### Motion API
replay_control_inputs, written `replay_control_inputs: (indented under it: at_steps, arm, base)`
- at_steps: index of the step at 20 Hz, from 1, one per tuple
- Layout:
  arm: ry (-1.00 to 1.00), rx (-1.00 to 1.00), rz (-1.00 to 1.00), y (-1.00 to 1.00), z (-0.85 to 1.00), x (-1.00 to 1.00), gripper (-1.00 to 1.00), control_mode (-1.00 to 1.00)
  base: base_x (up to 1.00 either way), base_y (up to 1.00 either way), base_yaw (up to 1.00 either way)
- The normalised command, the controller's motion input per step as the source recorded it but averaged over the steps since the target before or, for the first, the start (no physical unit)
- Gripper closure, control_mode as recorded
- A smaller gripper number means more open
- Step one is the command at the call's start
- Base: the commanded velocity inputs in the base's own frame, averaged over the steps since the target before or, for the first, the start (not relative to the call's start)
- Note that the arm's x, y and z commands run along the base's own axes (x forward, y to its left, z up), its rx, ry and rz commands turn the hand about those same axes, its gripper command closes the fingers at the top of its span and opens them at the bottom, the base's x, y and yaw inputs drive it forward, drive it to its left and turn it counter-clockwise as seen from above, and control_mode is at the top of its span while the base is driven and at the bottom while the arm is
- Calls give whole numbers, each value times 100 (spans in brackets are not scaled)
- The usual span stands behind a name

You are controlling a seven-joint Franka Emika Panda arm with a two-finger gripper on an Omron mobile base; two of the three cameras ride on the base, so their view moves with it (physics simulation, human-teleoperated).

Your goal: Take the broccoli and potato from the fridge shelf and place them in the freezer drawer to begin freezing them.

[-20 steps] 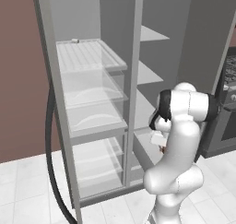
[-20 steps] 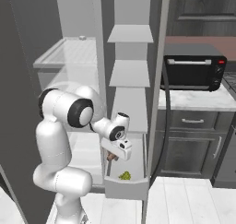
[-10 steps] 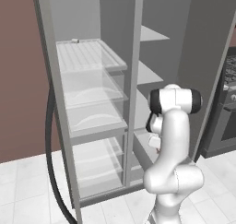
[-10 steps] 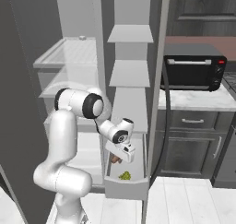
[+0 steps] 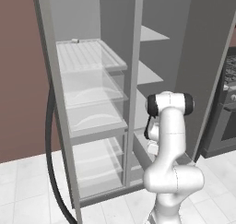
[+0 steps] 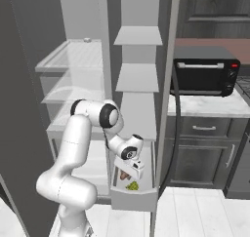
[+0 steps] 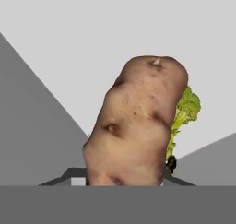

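Seen through the hand view, the reddish-tan potato point(image 7: 136, 126) stands large between my fingers, a dark fingertip point(image 7: 171, 163) showing at each side. The yellow-green broccoli point(image 7: 185, 109) lies just behind it. In the right base view my gripper point(image 6: 131, 171) is down in the open freezer drawer point(image 6: 134, 200), shut on the potato point(image 6: 124, 175), with the broccoli point(image 6: 132, 185) on the drawer floor just below. The ribbed fridge shelf point(image 5: 87, 56) sits high on the left, bare except for a tiny whitish nub point(image 5: 75, 40).
Plain grey shelves point(image 6: 138, 77) stack above the drawer in the narrow right compartment. A black toaster oven point(image 6: 205, 75) stands on the counter to the right, over dark cabinets point(image 6: 205, 148). The open fridge door point(image 6: 14, 114) walls off the left. A black hose point(image 5: 51, 163) hangs there.
The arm has folded down and the gripper, holding the potato, has sunk lower toward the drawer floor beside the broccoli. The base has not moved.
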Motion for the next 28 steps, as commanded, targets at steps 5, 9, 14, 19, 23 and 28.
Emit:
replay_control_inputs:
  at_steps: [5,9,14,19,23,28]
  arm:
    - [0,0,0,-1,-60,6,100,-100]
    - [0,1,0,-4,-50,0,100,-100]
    - [0,2,0,-6,-52,-36,100,-100]
    - [0,0,0,0,-61,-55,100,-100]
    - [0,0,0,0,-61,-71,-100,-100]
    - [1,0,0,0,-36,-31,-100,-100]
  base:
    - [0,0,0]
    - [0,0,0]
    - [0,0,0]
    - [0,0,0]
    - [0,0,0]
    - [0,0,0]
